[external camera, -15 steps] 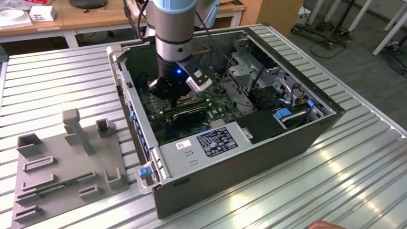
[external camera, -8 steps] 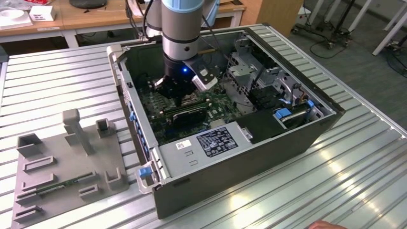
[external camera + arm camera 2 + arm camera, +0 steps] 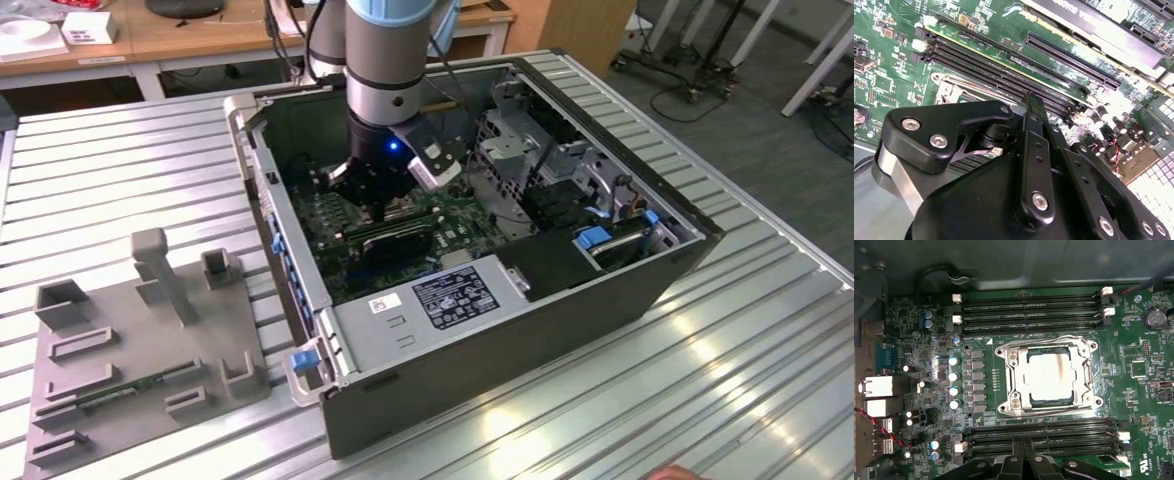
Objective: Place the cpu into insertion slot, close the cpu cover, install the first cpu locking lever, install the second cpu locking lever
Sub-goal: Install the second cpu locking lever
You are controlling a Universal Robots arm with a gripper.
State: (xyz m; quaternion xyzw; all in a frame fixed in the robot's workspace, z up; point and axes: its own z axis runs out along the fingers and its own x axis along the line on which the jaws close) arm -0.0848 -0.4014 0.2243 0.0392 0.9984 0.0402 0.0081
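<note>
The cpu [image 3: 1051, 376], a pale silvery square with a dark smudge, lies flat in the socket on the green motherboard [image 3: 1134, 405]. The cpu cover [image 3: 1013, 376], a metal frame, lies closed around it. Thin wire levers [image 3: 1054, 337] run along the socket's edges, lying flat. In the first wrist view my gripper [image 3: 1022, 445] sits apart from the socket, over the memory slots, with its black fingers [image 3: 1030, 455] together and nothing between them. In the exterior view the gripper [image 3: 382, 207] hangs inside the open computer case, just above the socket [image 3: 391, 235]. The second wrist view has the fingertips [image 3: 1032, 100] over the board.
The computer case [image 3: 534, 340] lies on its side on a slatted metal table [image 3: 747, 380]. Drive cages [image 3: 534, 150] and a power supply [image 3: 447, 295] crowd the inside. Memory slots [image 3: 1029, 315] flank the socket. A grey fixture plate [image 3: 134, 340] lies at the exterior view's left.
</note>
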